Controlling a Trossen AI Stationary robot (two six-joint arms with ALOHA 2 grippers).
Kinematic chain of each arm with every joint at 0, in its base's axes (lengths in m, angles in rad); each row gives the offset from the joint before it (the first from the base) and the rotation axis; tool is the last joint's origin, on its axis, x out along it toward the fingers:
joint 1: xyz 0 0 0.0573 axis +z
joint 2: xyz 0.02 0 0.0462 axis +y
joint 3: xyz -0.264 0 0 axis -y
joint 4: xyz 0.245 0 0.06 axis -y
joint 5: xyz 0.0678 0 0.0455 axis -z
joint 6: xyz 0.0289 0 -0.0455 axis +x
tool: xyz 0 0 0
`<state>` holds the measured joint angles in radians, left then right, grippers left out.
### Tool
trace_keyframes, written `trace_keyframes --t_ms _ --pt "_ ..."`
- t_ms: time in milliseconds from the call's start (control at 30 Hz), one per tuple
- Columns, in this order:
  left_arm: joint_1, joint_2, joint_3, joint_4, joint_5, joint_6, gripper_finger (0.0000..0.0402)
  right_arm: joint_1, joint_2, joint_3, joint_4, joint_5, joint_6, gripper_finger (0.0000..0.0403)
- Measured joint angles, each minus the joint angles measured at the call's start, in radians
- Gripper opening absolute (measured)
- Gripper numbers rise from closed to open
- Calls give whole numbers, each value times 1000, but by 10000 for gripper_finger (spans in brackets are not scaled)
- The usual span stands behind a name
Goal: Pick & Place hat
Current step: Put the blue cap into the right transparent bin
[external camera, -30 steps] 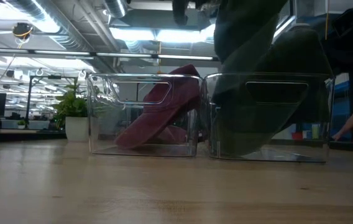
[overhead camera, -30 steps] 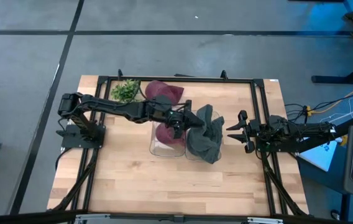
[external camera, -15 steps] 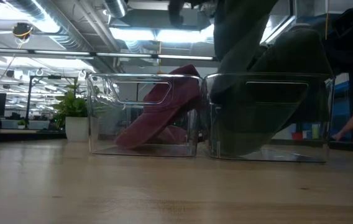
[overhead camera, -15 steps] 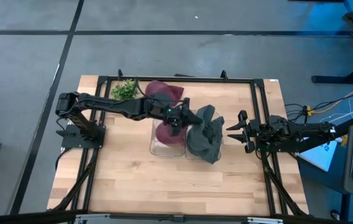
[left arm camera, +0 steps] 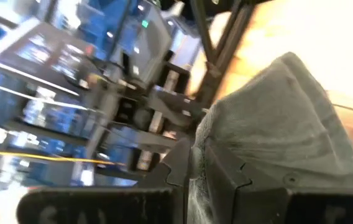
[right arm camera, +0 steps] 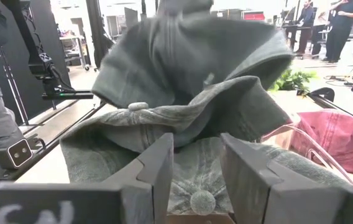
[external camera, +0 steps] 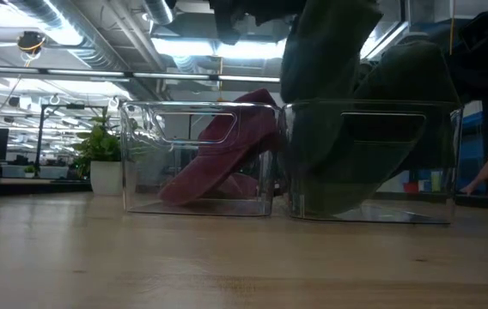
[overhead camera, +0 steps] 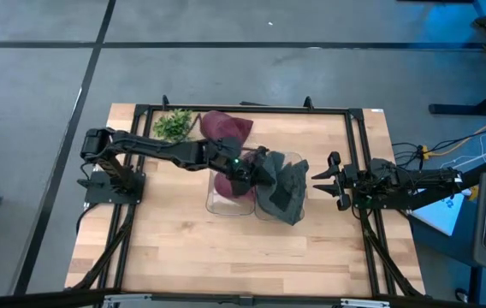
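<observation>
A: Left pincer [overhead camera: 256,165], clamped on the grey cap [overhead camera: 281,184], is holding it over the right clear bin [external camera: 371,159].

B: Not released yet, I judge. Right pincer [overhead camera: 322,181] waits open beside the bin, above the tabletop [overhead camera: 226,248].

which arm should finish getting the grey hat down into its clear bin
Left. The left gripper is already shut on the grey hat, holding it over the right-hand clear bin. The right gripper waits open beside that bin, holding nothing.
</observation>
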<state>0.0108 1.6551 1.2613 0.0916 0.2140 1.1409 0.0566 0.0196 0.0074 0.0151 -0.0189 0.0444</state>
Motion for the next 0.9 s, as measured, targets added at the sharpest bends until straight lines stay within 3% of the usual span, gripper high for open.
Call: trace_keyframes --t_ms 233,900 --pt "-29 62 0 3 18 -94 27 0 0 0 0 0 0 131" --pt "-77 249 0 337 51 -339 28 0 0 0 0 0 0 131"
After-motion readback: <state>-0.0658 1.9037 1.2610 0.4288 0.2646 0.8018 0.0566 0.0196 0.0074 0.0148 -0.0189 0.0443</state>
